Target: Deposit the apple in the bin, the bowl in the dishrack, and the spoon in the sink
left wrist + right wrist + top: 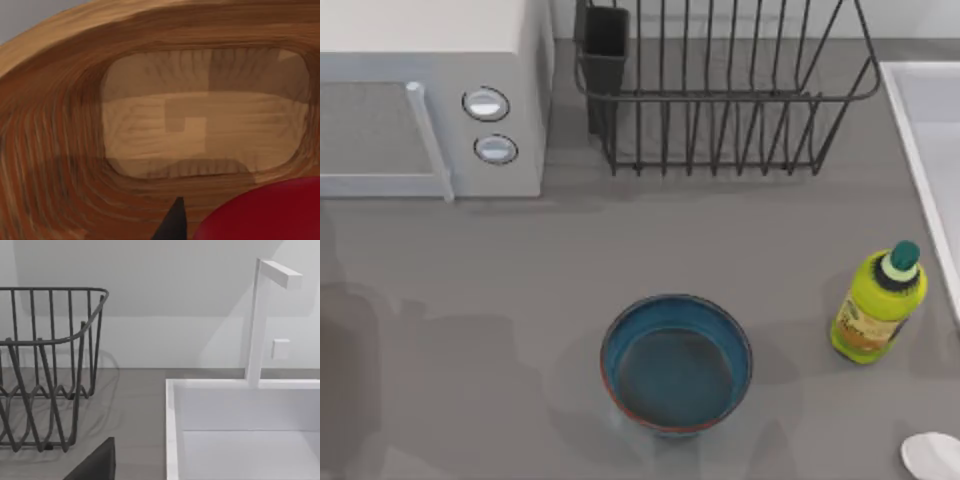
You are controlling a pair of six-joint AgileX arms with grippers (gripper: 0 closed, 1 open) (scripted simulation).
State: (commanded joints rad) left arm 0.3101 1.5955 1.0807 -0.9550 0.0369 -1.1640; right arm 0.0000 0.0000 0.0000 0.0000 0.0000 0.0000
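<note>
The red apple (pixel 265 212) hangs close above the wooden bin (pixel 55 150), whose pale floor lies below it. My left gripper (pixel 225 225) is shut on the apple, with one dark fingertip (pixel 172 222) against its side. The teal-blue bowl (pixel 676 362) with a reddish-brown rim stands upright at the table's front middle. At the front right corner lies the white spoon (pixel 932 455). The black wire dishrack (pixel 720 100) stands at the back, and the white sink (pixel 930 130) is at the right edge. My right gripper (pixel 97 462) hovers near the sink (pixel 240 440) and the dishrack (pixel 50 365).
A white microwave (pixel 430 100) with two round knobs takes up the back left. A yellow-green bottle (pixel 878 305) stands between the bowl and the sink. A white faucet (pixel 260 320) rises behind the sink. Grey tabletop lies open left of the bowl.
</note>
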